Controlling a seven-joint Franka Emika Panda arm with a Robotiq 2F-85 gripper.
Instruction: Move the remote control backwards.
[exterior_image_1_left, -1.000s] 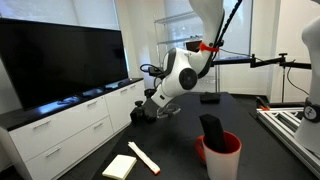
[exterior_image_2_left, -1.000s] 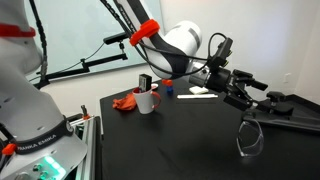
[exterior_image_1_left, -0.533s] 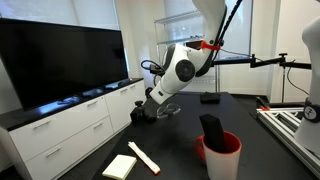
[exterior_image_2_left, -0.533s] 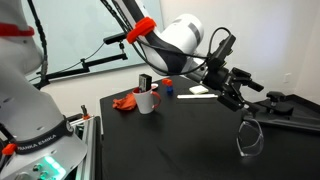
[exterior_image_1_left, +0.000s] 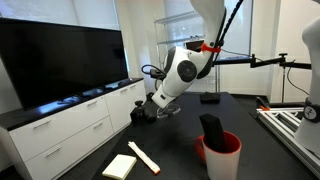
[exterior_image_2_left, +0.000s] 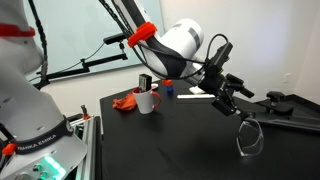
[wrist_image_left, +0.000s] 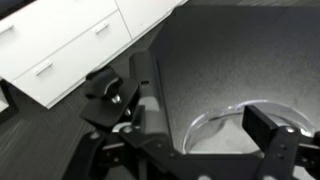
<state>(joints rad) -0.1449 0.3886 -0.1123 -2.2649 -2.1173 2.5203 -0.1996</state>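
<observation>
End effector (exterior_image_2_left: 228, 97) hovers, jaws apart; white cup (exterior_image_1_left: 226, 158) holds 1 black block (exterior_image_1_left: 210, 127).

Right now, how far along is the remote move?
Nothing looks done yet. The gripper hangs open above the dark table, and the wrist view shows nothing between its fingers. I cannot pick out the remote control for certain; the long dark shape at the table edge may be it. Still left: reaching it, gripping it and shifting it backwards.

the table top (wrist_image_left: 235, 60) is matt and finely speckled, the tv screen (exterior_image_1_left: 60, 60) glossy, the cabinet fronts (wrist_image_left: 60, 50) smooth.
</observation>
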